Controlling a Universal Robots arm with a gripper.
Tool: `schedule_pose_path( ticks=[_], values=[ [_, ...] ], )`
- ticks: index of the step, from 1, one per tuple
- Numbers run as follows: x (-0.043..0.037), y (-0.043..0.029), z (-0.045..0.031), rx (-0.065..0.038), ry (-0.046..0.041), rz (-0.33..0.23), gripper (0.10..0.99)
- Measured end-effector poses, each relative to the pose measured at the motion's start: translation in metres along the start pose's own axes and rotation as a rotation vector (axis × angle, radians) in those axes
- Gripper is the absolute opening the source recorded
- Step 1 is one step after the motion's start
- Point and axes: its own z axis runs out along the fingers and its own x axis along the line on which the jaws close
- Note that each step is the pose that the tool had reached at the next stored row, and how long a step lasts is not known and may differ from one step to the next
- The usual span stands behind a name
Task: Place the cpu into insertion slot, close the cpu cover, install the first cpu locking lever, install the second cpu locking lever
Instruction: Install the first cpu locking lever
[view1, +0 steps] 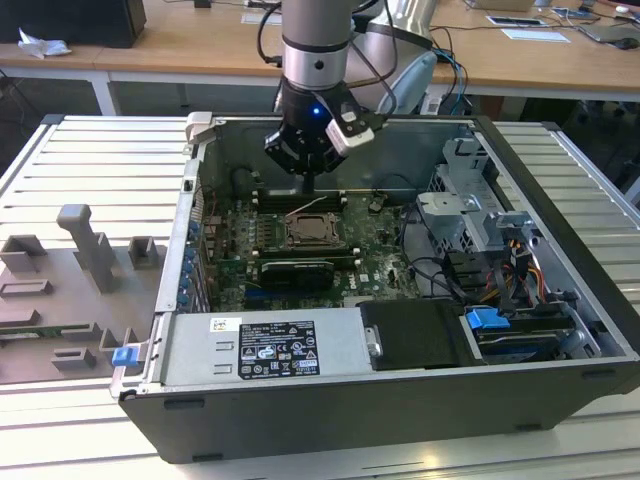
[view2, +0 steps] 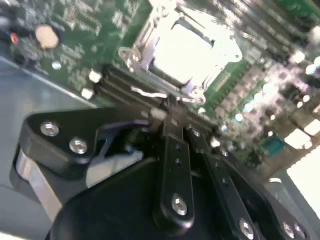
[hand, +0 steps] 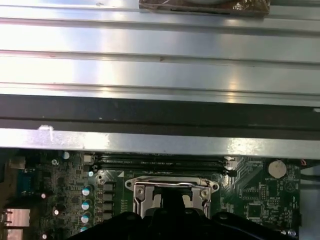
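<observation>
- The gripper hangs on the arm inside the open computer case; its fingers are pressed together into one narrow tip, with nothing visibly pinched between them
- In the second wrist view that tip sits at the edge of the insertion slot, right by a thin silvery locking lever running along that side; whether it touches the lever I cannot tell
- The cpu lies in the slot, its pale top showing bright through the window of the cpu cover; the cover lies flat over it
- The slot is part of the green motherboard; the long black memory slots run just beside it, between it and the case wall; a coin battery sits nearby on the board
- In the exterior view a silvery power supply fills the near side of the case
- The case rests on a slatted metal table; a grey fixture stands on the table towards the exterior view's left, well apart from the gripper
</observation>
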Motion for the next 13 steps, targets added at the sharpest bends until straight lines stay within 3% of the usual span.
schedule_pose_path(
  ticks=[2,11,12,13],
  values=[
    [0.0000,0.0000,0.0007,-0.020,-0.0005,-0.004,0.106],
    [0.0001,0.0003,0.0125,-0.021,0.0015,-0.055,0.106],
    [0.0000,0.0004,0.0129,-0.023,0.0017,-0.059,0.106],
    [-0.0007,0.0004,0.0139,-0.032,0.0012,-0.060,0.106]
  ],
)
